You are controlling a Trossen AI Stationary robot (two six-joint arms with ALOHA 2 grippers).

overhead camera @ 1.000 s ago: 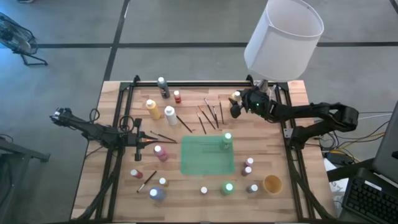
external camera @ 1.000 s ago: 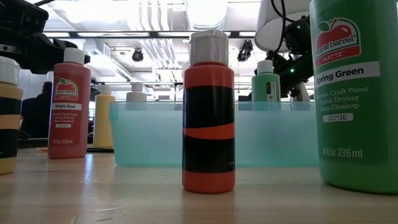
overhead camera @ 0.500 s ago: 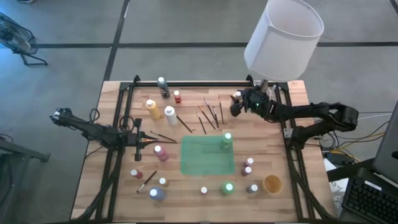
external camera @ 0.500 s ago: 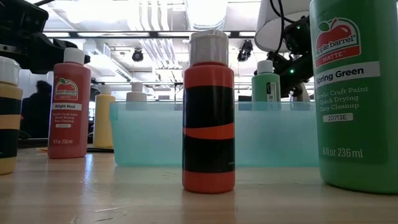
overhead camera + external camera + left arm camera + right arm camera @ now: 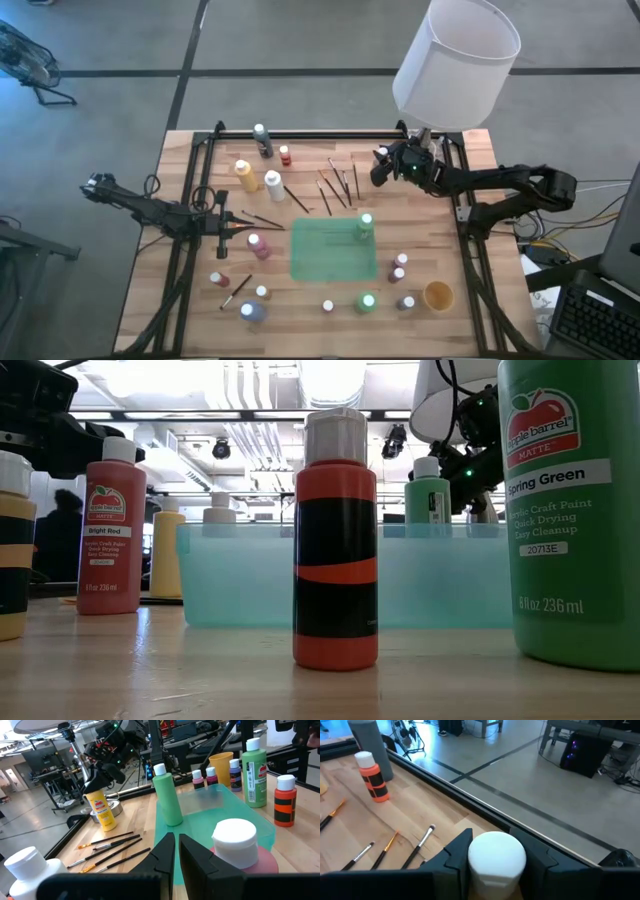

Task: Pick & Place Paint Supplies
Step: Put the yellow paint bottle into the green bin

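Note:
Paint bottles and thin brushes (image 5: 335,185) stand and lie scattered over the wooden table. A yellow bottle (image 5: 102,810) with a white cap stands upright at the far right of the table. My right gripper (image 5: 381,166) is shut on it. My left gripper (image 5: 236,229) hovers at the table's left side, shut and holding nothing; a pink bottle with a white cap (image 5: 235,840) stands just in front of it. A green bottle (image 5: 365,225) stands in the green plastic bin. My right gripper pinches the yellow bottle's white cap (image 5: 482,857) between its two fingers (image 5: 455,852), one on each side. The fingers come from the table's right, close to level and slanting a little downward. The bottle stands upright with its base on the table.
A white lampshade (image 5: 457,60) hangs over the far right corner. A tan cup (image 5: 438,295) sits at the near right. More bottles stand at the far left (image 5: 245,175) and along the near edge (image 5: 366,301). A dark metal frame (image 5: 330,133) rims the table.
My right gripper has stayed in place and shut its fingers on the yellow bottle's white cap. The bottle has not moved.

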